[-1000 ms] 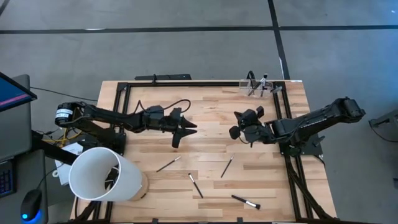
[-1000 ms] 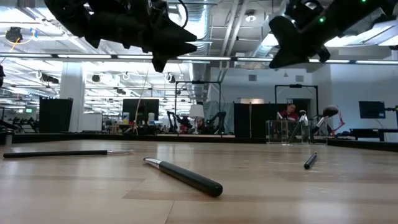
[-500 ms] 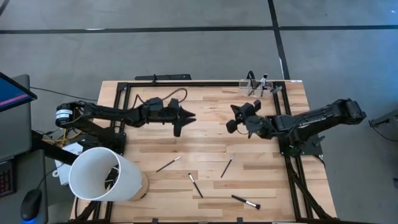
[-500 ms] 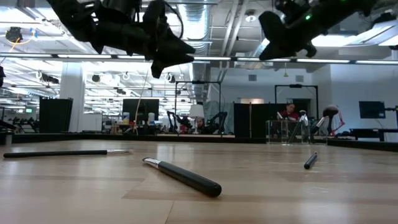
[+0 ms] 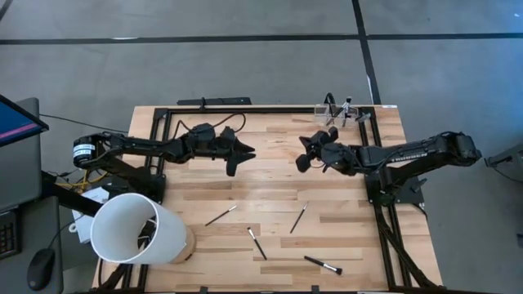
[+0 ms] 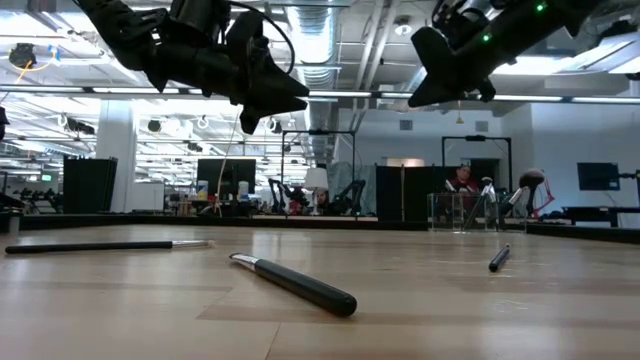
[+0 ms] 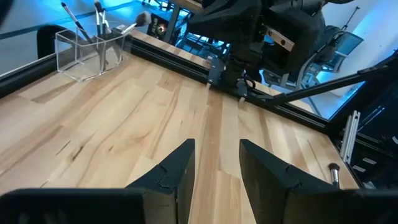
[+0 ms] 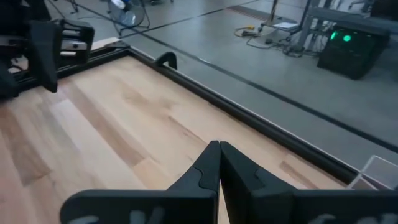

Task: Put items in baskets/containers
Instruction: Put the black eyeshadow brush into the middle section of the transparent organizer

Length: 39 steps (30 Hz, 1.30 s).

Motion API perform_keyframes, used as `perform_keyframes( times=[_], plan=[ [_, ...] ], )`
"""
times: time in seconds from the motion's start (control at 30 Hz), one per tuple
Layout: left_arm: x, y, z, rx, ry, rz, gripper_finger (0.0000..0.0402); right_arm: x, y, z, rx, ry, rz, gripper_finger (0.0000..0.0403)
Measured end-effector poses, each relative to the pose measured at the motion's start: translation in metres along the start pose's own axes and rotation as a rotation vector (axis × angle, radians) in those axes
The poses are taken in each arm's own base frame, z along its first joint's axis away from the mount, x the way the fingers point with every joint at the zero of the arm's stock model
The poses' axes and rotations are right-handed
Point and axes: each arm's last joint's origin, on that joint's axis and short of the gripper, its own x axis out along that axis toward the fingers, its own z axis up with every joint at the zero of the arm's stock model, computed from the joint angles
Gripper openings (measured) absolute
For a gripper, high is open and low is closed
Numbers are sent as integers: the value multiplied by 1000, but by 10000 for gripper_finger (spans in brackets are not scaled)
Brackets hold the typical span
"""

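Observation:
Four thin dark brushes lie flat on the near half of the wooden table: one (image 5: 221, 216), one (image 5: 298, 218), one (image 5: 257, 243) and one (image 5: 323, 265). A small clear holder (image 5: 339, 114) stands at the far right edge with several brushes upright in it; it also shows as the holder (image 7: 93, 53) in the left wrist view. My left gripper (image 5: 239, 159) hangs open above mid-table with nothing between its fingers (image 7: 180, 163). My right gripper (image 5: 304, 155) hangs shut and empty to its right, facing it, its fingertips (image 8: 217, 152) together.
A big white tub (image 5: 135, 229) lies at the near left corner. A black frame rail (image 5: 270, 109) runs round the table edges. Bare wood lies between the two grippers and under them. The low view shows a brush (image 6: 295, 285) close to the camera.
Both grippers have swung toward the table's far edge, staying high above the wood. The right one has also drifted toward the left. The gap of neither has changed, and the brushes on the table have kept still.

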Motion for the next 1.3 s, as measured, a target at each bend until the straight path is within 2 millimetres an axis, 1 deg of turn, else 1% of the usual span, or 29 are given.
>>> perform_keyframes(
  times=[0.43,0.97,1.3],
  plan=[
    [0,0,0,-1,0,-1,122,-6,8,-2,-12,-1,51,0],
    [0,-2,0,0,0,-7,122,-15,18,-6,14,4,102,0],
    [0,-2,0,3,0,-7,122,-17,18,-26,49,43,113,0]
  ],
)
